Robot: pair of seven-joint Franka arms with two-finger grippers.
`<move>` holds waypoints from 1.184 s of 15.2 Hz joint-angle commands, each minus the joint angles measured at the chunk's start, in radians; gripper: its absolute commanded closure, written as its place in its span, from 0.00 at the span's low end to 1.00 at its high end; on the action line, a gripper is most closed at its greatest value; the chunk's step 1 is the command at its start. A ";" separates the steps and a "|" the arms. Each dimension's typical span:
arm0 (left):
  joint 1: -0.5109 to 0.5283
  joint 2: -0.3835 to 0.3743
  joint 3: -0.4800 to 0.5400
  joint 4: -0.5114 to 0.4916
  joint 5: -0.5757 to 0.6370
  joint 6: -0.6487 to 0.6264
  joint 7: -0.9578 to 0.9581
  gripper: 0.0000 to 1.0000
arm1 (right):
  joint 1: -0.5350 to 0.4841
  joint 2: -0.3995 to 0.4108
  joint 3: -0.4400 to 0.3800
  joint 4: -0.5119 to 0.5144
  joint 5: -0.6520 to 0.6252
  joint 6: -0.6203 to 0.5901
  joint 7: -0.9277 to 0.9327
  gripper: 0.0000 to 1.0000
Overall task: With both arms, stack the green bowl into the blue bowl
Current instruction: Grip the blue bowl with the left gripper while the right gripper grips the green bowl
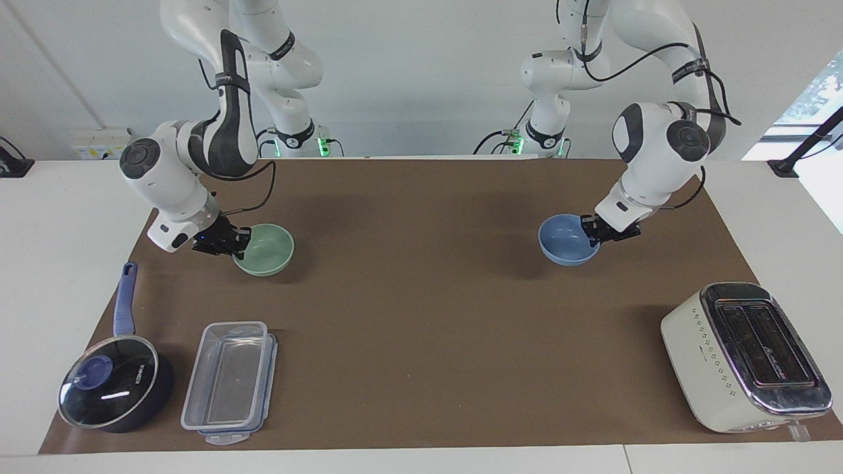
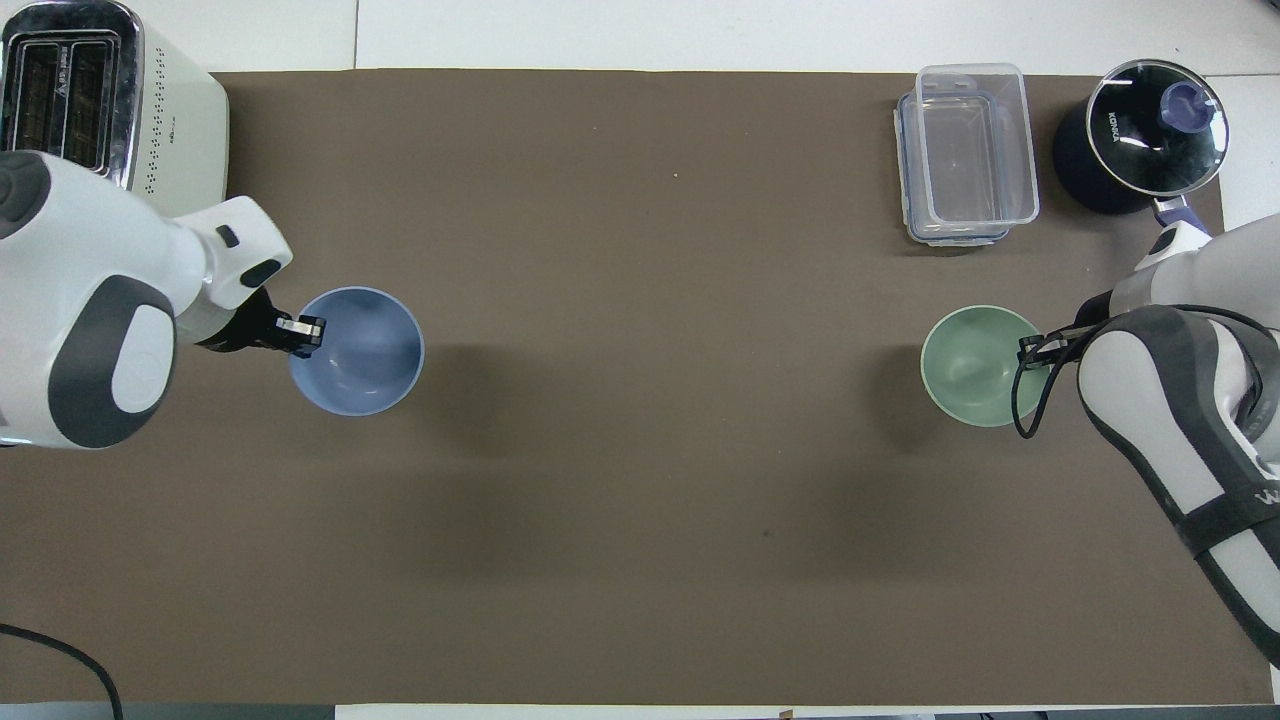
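The green bowl (image 1: 270, 248) (image 2: 972, 366) hangs a little above the brown mat toward the right arm's end, with its shadow on the mat beneath it. My right gripper (image 1: 238, 241) (image 2: 1036, 348) is shut on its rim. The blue bowl (image 1: 564, 242) (image 2: 365, 350) hangs a little above the mat toward the left arm's end. My left gripper (image 1: 591, 230) (image 2: 300, 336) is shut on its rim. The two bowls are far apart, with bare mat between them.
A cream toaster (image 1: 744, 355) (image 2: 110, 110) stands farther from the robots at the left arm's end. A clear lidded container (image 1: 230, 380) (image 2: 965, 150) and a dark blue saucepan with a glass lid (image 1: 112, 388) (image 2: 1140, 140) stand farther out at the right arm's end.
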 commanded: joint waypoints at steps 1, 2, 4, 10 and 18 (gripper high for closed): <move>-0.180 0.057 0.008 0.053 -0.030 0.003 -0.205 1.00 | 0.021 0.015 0.005 0.094 0.016 -0.098 -0.020 1.00; -0.228 0.051 0.007 0.025 -0.036 0.043 -0.263 1.00 | 0.046 0.012 0.005 0.115 0.018 -0.124 -0.010 1.00; -0.328 0.054 0.008 -0.027 -0.083 0.125 -0.325 1.00 | 0.089 0.019 0.005 0.166 0.021 -0.173 0.057 1.00; -0.435 0.103 0.007 -0.102 -0.140 0.284 -0.370 1.00 | 0.178 0.034 0.005 0.252 0.023 -0.242 0.231 1.00; -0.452 0.167 0.007 -0.102 -0.140 0.351 -0.356 1.00 | 0.196 0.049 0.005 0.255 0.078 -0.244 0.250 1.00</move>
